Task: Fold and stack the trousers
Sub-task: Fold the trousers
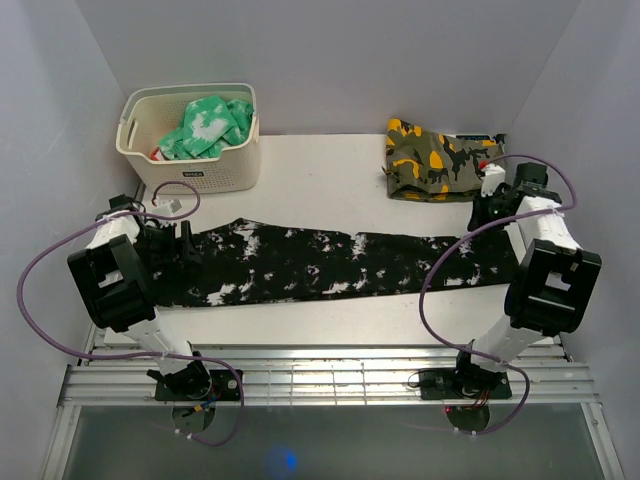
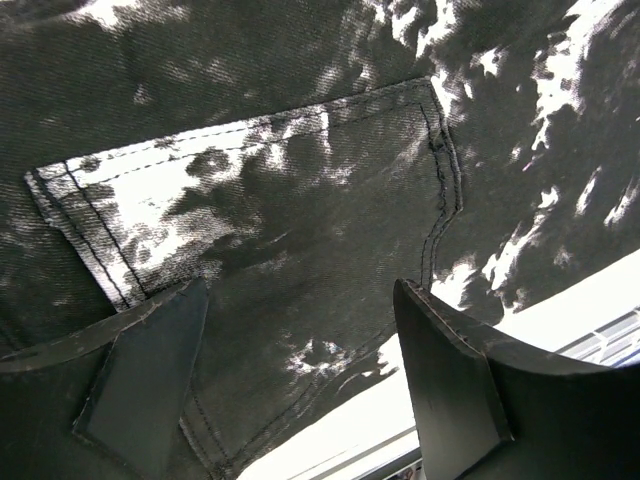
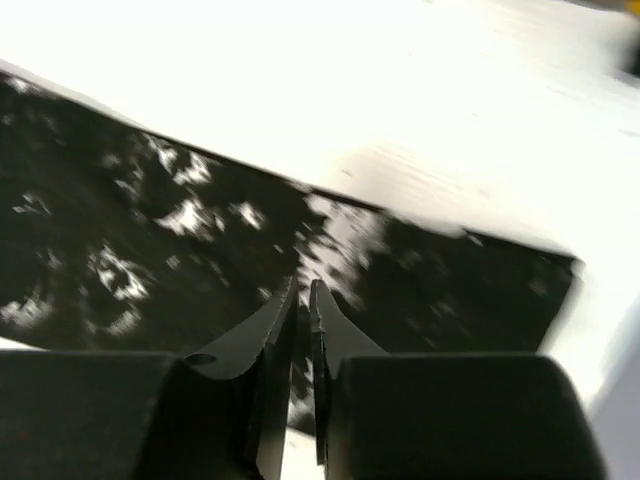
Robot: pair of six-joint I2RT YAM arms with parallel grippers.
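The black, white-speckled trousers lie stretched out flat across the table, left to right. My left gripper hovers over their left end, open. In the left wrist view its fingers stand wide apart above a back pocket of the trousers, with nothing between them. My right gripper is at the trousers' right end. In the right wrist view its jaws are almost together, a thin slit between them and no cloth in it, above the trousers near the leg ends.
A cream basket holding a green-and-white garment stands at the back left. A folded camouflage garment lies at the back right. White table shows behind the trousers. A slatted metal rail runs along the near edge.
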